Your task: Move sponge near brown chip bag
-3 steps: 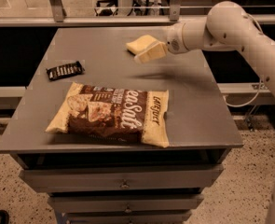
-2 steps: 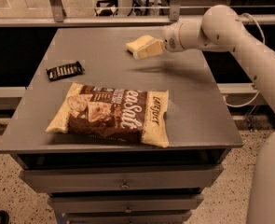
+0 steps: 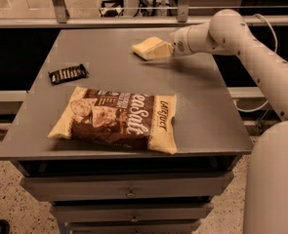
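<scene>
The pale yellow sponge point(image 3: 144, 47) is at the back middle of the grey table point(image 3: 204, 113), lying on its surface. My gripper point(image 3: 160, 51) reaches in from the right and is still open, closing at the sponge's right end. The brown chip bag point(image 3: 116, 118) lies flat at the front left of the table, well apart from the sponge, toward the front and a little left of it.
A small black candy bar wrapper point(image 3: 68, 73) lies at the table's left side. My white arm point(image 3: 260, 67) spans the right side, over the table's right edge. Drawers point(image 3: 129, 189) sit below the table front. A rail point(image 3: 109, 21) runs behind the table.
The gripper and sponge have stayed almost in place at the back of the table. The arm's elbow and upper part have swung nearer at the right.
</scene>
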You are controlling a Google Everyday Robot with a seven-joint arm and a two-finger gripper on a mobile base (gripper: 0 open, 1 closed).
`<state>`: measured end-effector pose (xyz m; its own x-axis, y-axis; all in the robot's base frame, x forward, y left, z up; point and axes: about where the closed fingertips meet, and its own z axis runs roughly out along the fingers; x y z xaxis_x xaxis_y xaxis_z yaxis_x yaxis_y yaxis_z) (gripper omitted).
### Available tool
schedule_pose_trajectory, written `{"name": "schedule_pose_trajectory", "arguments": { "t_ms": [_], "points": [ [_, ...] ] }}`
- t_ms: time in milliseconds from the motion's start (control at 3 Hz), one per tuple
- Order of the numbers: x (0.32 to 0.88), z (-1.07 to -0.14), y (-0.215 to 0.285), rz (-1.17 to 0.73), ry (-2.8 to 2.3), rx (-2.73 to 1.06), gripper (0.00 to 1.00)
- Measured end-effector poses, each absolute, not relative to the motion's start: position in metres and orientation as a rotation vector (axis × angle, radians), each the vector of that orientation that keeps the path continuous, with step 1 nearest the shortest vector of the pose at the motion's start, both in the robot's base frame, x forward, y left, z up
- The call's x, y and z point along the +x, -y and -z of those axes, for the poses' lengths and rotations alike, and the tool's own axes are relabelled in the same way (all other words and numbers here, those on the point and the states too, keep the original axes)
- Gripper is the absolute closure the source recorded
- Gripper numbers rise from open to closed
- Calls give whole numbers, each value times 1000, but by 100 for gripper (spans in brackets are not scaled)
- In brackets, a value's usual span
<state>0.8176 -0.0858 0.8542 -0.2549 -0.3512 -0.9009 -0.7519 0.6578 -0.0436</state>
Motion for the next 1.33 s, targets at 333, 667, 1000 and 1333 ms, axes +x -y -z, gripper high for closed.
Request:
{"name": "schedule_pose_trajectory", "arguments": {
  "t_ms": [333,667,1000,1333],
  "points": [
    [820,-849,90,-498,-1871,-861,41],
    [817,-853,90,-498,-1862,-859,72],
    [811,-861,89,-495,-1844,-864,95],
    [796,-885,87,-483,-1794,-890,100]
  ]
}}
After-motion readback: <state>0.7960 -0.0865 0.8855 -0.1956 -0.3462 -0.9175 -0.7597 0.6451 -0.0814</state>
